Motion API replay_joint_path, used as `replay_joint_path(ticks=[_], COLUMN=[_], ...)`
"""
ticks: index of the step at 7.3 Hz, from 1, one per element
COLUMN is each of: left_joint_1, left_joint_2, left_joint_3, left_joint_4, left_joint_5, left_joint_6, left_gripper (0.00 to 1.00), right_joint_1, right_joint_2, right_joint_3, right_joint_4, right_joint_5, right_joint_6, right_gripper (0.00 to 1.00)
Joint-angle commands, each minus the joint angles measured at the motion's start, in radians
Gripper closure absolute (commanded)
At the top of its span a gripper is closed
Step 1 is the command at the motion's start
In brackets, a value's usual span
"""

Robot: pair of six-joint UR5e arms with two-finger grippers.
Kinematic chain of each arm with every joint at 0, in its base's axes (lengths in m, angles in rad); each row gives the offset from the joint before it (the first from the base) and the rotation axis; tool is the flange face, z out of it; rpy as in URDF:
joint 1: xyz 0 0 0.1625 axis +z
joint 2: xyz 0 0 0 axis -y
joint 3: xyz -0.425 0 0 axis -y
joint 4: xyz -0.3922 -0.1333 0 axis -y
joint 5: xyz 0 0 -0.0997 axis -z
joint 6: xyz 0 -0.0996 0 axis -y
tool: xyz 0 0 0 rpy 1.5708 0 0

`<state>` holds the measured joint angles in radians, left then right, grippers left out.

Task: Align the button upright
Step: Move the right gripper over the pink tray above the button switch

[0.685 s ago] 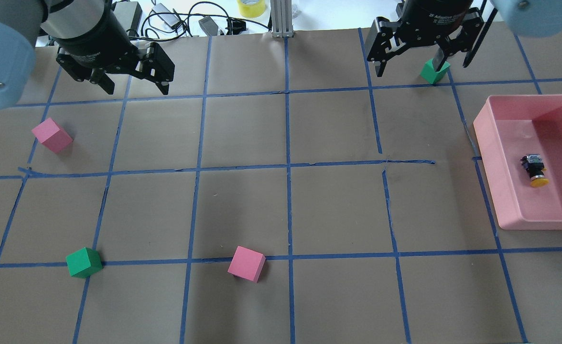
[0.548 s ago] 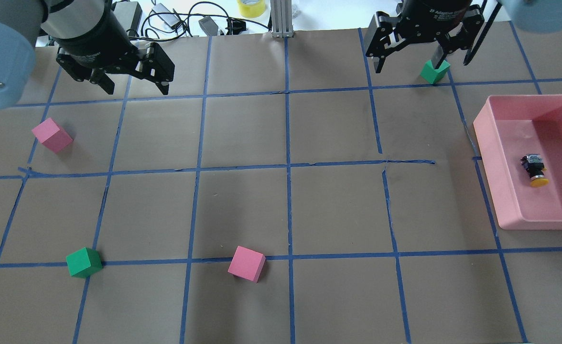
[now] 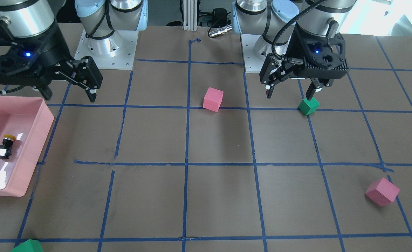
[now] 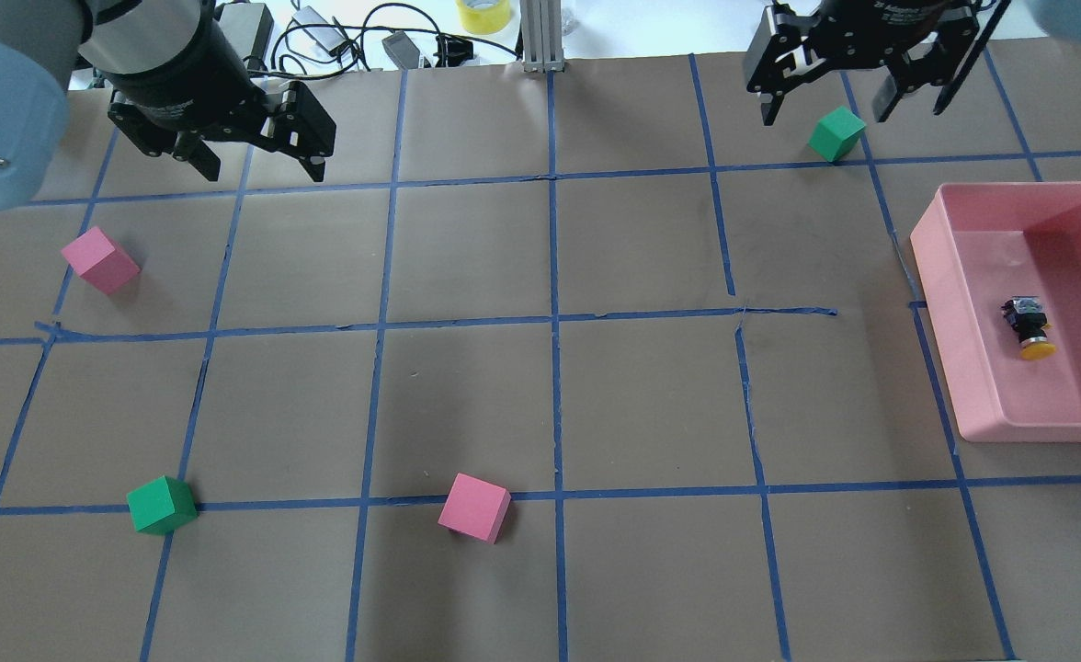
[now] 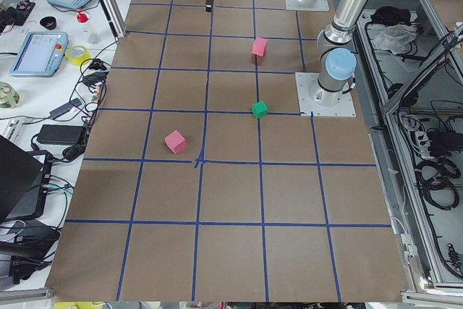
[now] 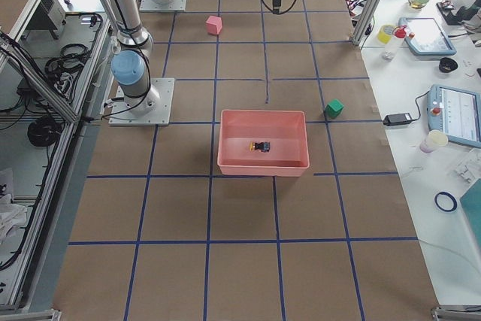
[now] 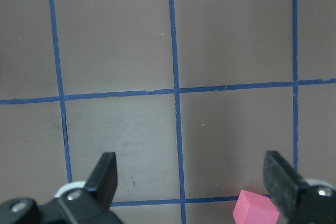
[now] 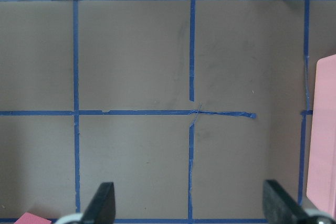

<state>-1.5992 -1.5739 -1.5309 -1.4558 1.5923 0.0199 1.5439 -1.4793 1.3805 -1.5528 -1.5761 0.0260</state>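
Note:
The button (image 4: 1028, 327) lies on its side in the pink tray (image 4: 982, 405) at the right, yellow cap toward the robot, black body and grey base away. It also shows in the front view (image 3: 5, 146) and the right side view (image 6: 261, 146). My right gripper (image 4: 825, 112) is open and empty, high over the table's far right, well short of the tray; in the front view (image 3: 70, 96) it hangs behind the tray's back wall. My left gripper (image 4: 263, 170) is open and empty over the left side; it also shows in the front view (image 3: 289, 95).
Foam cubes stand on the taped brown table: a green one (image 4: 836, 133) below the right gripper, a pink one (image 4: 99, 260) and a green one (image 4: 162, 504) at the left, a pink one (image 4: 474, 507) near the middle front. The tray's rim (image 8: 325, 140) shows at the right wrist view's edge.
My right gripper has moved up and to the right in the overhead view and now leaves the far green cube uncovered. The left arm, the button and the cubes have not moved.

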Motion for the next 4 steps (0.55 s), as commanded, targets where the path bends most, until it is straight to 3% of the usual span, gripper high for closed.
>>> replay_joint_path(ticks=[1,4], left_joint_1=[0.001,0.001], left_joint_2=[0.000,0.000], left_joint_3=[0.000,0.000], left_joint_4=[0.000,0.000], left_joint_5=[0.000,0.000], left_joint_6=[0.000,0.000], left_gripper=[0.00,0.00], right_joint_1=[-0.188,-0.379], right_joint_2=[0.005,0.019], right_joint_3=[0.023,0.133], right_joint_4=[0.019,-0.028], right_joint_5=[-0.002,-0.004], right_joint_6=[-0.135,-0.317], right_gripper=[0.00,0.00])
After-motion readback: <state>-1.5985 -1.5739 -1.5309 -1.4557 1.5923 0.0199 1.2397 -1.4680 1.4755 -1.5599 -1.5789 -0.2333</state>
